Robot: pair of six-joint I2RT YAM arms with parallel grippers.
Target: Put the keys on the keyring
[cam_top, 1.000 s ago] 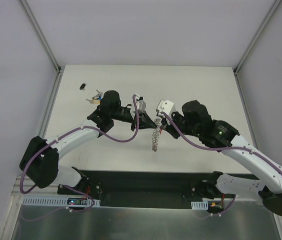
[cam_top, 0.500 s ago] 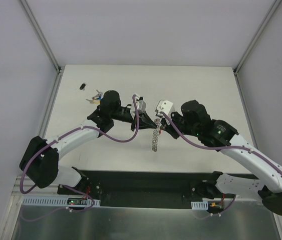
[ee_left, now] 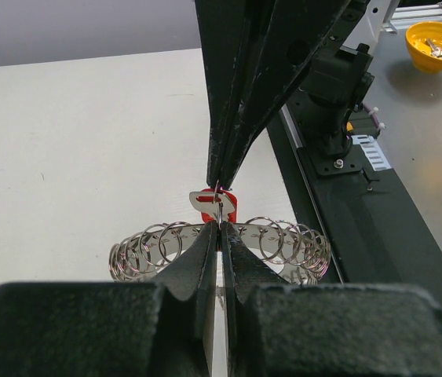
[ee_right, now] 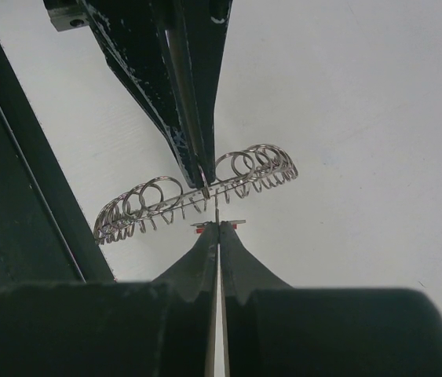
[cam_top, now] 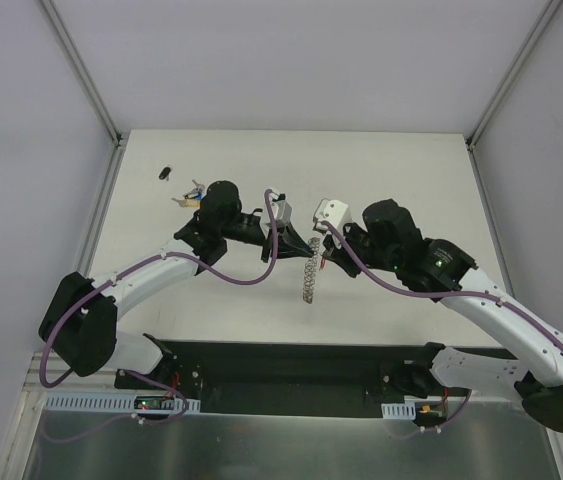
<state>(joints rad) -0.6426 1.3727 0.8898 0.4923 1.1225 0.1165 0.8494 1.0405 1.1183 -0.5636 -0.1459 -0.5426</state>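
Note:
The keyring (cam_top: 307,281), a grey ring edged with wire coils, hangs in the air between my two grippers. My left gripper (cam_top: 304,246) is shut on its rim; in the left wrist view the left gripper (ee_left: 221,226) pinches the keyring (ee_left: 283,243) at its middle. My right gripper (cam_top: 321,257) is shut on a small silver key with a red tag (ee_left: 217,204), tip to tip with the left one. In the right wrist view the right gripper (ee_right: 217,227) holds the key edge-on just under the keyring (ee_right: 146,206).
A cluster of more tagged keys (cam_top: 192,193) lies on the table at the far left, with a small black object (cam_top: 164,172) beyond it. A black base plate (cam_top: 291,365) runs along the near edge. A yellow bowl (ee_left: 439,39) sits off the table.
The right gripper has edged slightly with the key. Both grippers keep their hold and the keyring still hangs between them.

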